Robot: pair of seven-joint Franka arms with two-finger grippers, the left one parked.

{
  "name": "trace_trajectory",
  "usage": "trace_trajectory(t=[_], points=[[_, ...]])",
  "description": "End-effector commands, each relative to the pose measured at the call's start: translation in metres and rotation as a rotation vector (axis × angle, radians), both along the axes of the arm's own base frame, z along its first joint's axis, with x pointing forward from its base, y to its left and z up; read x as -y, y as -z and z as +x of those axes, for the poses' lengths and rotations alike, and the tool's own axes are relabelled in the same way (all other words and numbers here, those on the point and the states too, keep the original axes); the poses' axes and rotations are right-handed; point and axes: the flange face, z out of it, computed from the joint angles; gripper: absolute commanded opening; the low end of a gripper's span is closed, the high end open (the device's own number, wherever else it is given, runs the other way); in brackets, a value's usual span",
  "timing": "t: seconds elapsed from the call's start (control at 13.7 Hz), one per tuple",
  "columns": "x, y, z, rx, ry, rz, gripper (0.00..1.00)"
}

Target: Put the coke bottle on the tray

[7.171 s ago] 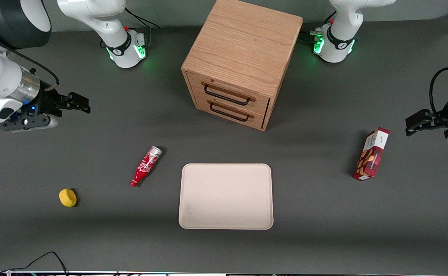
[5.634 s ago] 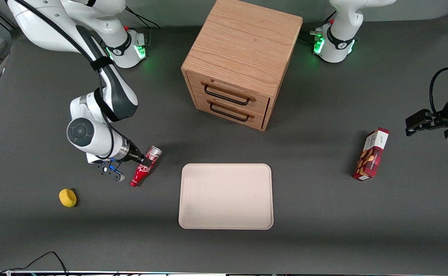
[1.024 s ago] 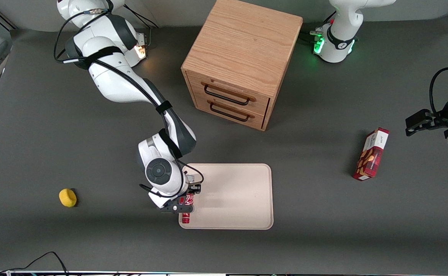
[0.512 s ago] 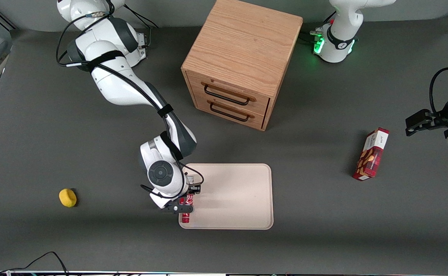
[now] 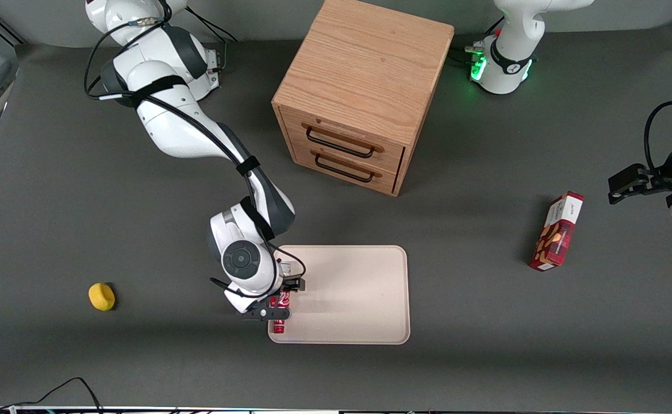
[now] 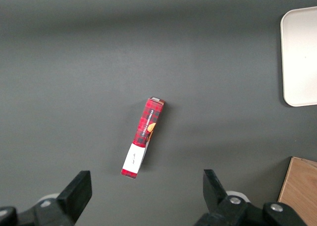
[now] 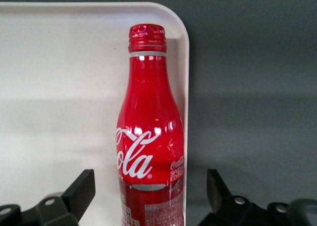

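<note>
The coke bottle (image 5: 279, 326) lies flat on the tray (image 5: 353, 293), along the rim at the working arm's end, with its red cap toward the front camera. In the right wrist view the red bottle (image 7: 148, 137) with white script rests just inside the tray's rounded rim (image 7: 59, 87). My right gripper (image 5: 281, 300) hovers over the bottle's lower body. In the wrist view the gripper (image 7: 150, 191) is open. Its black fingers (image 7: 81, 189) stand wide apart on either side of the bottle, not touching it.
A wooden two-drawer cabinet (image 5: 358, 92) stands farther from the front camera than the tray. A red snack box (image 5: 557, 232) lies toward the parked arm's end and shows in the left wrist view (image 6: 142, 144). A small yellow object (image 5: 102, 296) lies toward the working arm's end.
Since the earliest frames the bottle has gone from the bare table to the tray's rim, carried by my gripper. Over the last second the wrist only shifted slightly.
</note>
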Motion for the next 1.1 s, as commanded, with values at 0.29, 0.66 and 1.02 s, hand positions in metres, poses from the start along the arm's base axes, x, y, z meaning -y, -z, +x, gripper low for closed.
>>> trace_trajectory(t=[0.29,0.66,1.02], points=[[-0.003,-0.012,0.004,0.029,-0.015,-0.016,1.00],[0.030,-0.135,-0.031,-0.143,0.007,-0.073,1.00],[0.101,-0.238,-0.108,-0.200,-0.067,-0.025,1.00]])
